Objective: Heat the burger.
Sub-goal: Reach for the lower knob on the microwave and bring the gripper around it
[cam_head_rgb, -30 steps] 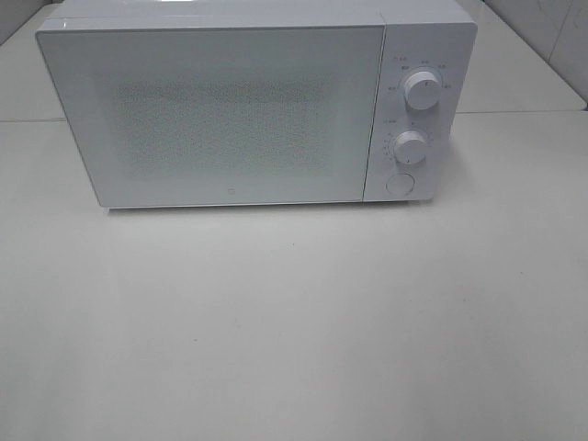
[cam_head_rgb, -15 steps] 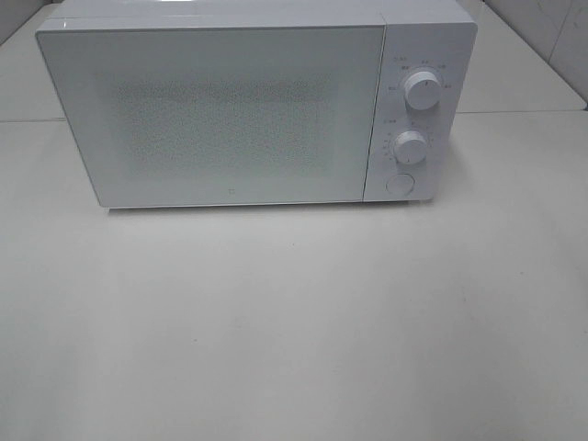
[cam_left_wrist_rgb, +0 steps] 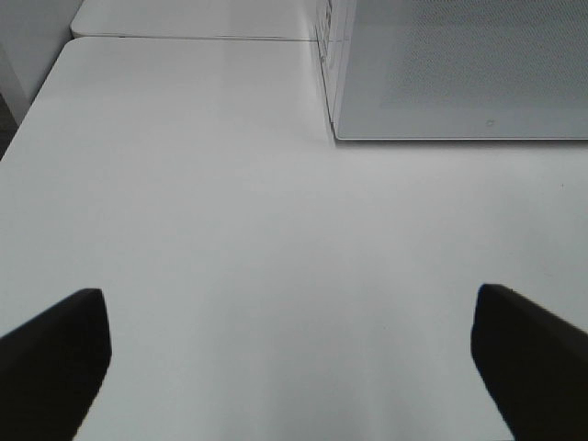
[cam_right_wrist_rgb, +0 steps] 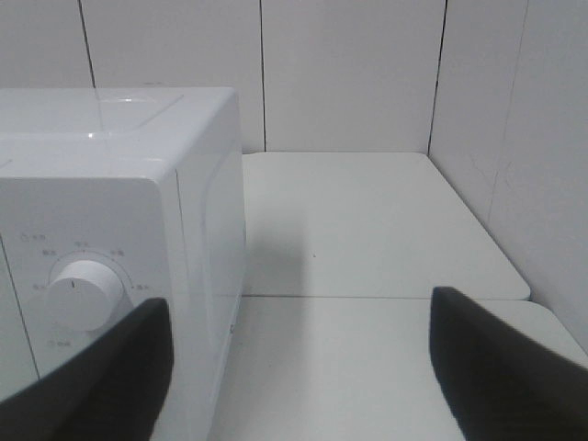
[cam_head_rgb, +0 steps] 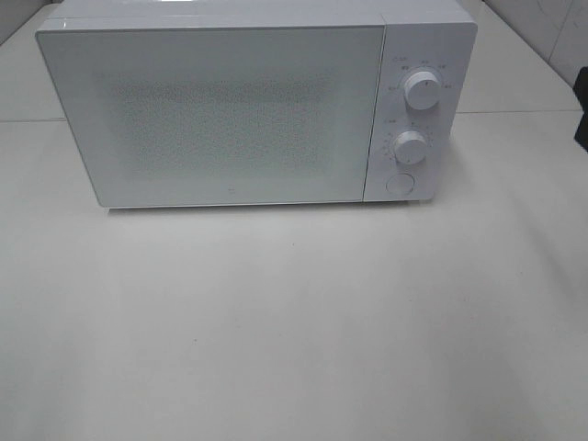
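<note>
1. The left tool (cam_left_wrist_rgb: 289, 312) is hovering low over the matte white worktop (cam_left_wrist_rgb: 211, 211). Its two dark fingers (cam_left_wrist_rgb: 50, 367) are spread wide, released and gripping nothing. It is pointing toward the left front corner of the boxy white microwave oven (cam_left_wrist_rgb: 459, 64), well apart from it.
2. The right tool (cam_right_wrist_rgb: 301, 312) is hanging higher, about level with the oven's control panel and beside its right front corner. Its fingers are likewise standing wide apart and released, with only the oven's side, bare worktop and wall showing between them.
3. In the high view we are finding the oven's frosted, dotted door (cam_head_rgb: 216, 115) fully closed, flush with the panel.
4. Only the high view is giving us the whole front: the upper white dial (cam_head_rgb: 422, 90), the lower white dial (cam_head_rgb: 411, 146) and the round white button (cam_head_rgb: 399, 183) beneath them. A dark sliver (cam_head_rgb: 583, 119) is cutting in at that view's right edge, too little for us to name.
5. The right wrist view is showing the oven's right side wall, the pale tiled wall (cam_right_wrist_rgb: 349, 73) behind it and the seam where two worktop slabs are meeting. Of the controls, it is catching one dial alone.
6. The left wrist view is showing the oven's left side edge and the worktop's left border.
7. We cannot tell where the burger is: no view is showing it, and the door's pattern is hiding the inside.
</note>
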